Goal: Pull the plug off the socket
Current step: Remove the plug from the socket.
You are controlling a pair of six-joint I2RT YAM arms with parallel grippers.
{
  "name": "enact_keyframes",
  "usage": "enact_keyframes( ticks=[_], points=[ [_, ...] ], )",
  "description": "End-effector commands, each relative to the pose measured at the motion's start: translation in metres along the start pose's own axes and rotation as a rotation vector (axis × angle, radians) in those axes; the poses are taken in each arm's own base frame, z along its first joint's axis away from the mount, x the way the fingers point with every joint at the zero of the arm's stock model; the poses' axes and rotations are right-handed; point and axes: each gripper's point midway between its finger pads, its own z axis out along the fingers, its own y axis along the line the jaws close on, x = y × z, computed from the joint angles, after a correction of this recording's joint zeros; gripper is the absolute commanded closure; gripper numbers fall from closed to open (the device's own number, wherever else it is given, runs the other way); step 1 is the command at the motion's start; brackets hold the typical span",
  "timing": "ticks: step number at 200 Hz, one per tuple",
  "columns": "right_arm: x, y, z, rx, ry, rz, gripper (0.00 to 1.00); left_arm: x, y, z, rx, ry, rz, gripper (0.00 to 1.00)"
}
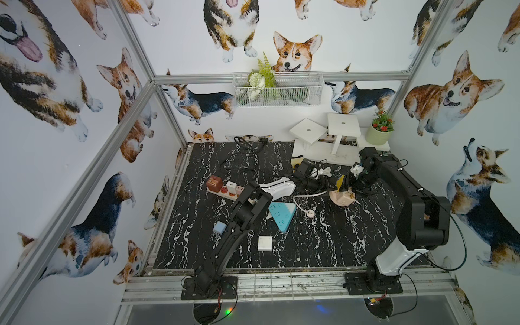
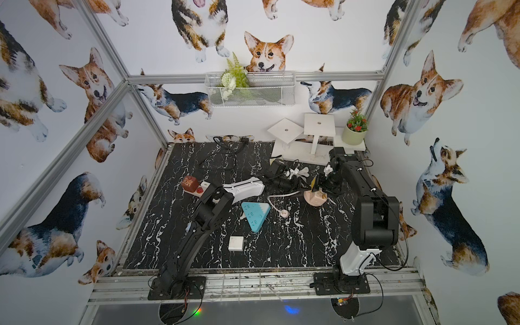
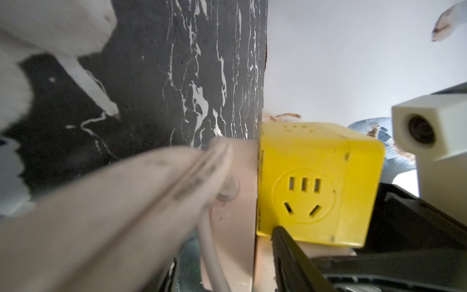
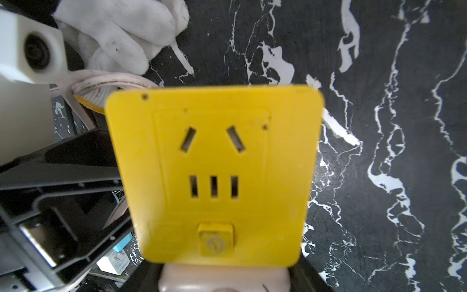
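yellow plug (image 3: 316, 182) — flush against pink socket (image 3: 242, 177) | white cable (image 3: 209, 252) beside it

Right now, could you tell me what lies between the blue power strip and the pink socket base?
Between the blue power strip and the pink socket base lies a looped white cable ending in a small round piece; both top views show it.

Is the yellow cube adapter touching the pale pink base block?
Touching. The left wrist view shows the yellow cube adapter flush against the pale pink base block, no gap.
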Motion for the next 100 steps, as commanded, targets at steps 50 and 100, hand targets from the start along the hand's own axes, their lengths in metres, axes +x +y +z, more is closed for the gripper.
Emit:
enact_keyframes(
  ticks=[50,100],
  points=[
    [0.002,0.017,0.005,-0.105,-0.001,0.021,0.94,-0.006,-0.015,0.004,0.13,-0.021,-0.037,0.66],
    [0.008,0.016,0.012,-0.117,0.03,0.031,0.78,-0.007,-0.009,0.007,0.107,-0.016,-0.034,0.99]
  ],
)
